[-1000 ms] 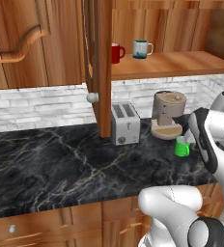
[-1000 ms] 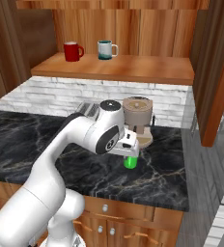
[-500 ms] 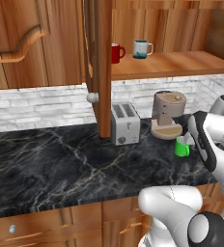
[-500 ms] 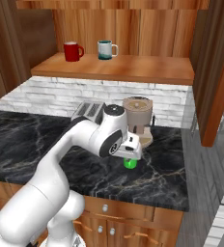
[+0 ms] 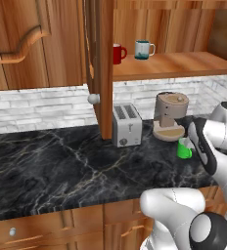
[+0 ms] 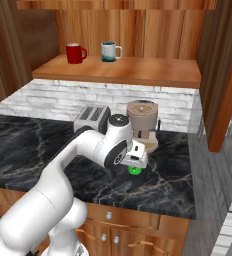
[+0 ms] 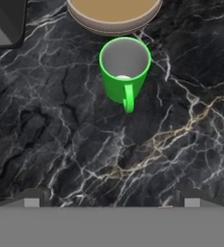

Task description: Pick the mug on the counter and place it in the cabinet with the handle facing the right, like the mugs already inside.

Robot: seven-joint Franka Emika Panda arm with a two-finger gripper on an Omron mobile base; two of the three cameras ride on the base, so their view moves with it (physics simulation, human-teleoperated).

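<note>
Green mug [image 7: 124, 67] stands upright on black counter [image 5: 56, 166], just in front of the coffee machine [image 5: 170, 116], toaster [image 5: 124, 125] off to the side. Mouth up, so its long axis is vertical. Gripper [image 6: 136, 161] hangs above it, apart, nothing touching.

Hand view: mug sits ahead of the finger tips, toward the top of view; handle [image 7: 128, 98] points back toward the tips. Judgement: descent w/ a small shift forward needed before closing.

Tips sit wide apart at the bottom corners, nothing between them: claw wide, empty.

Cabinet [image 6: 138, 30] shelf above: red mug [image 6: 75, 53] and teal mug [image 6: 109, 51], 2 in all; teal's handle to the right.
</note>
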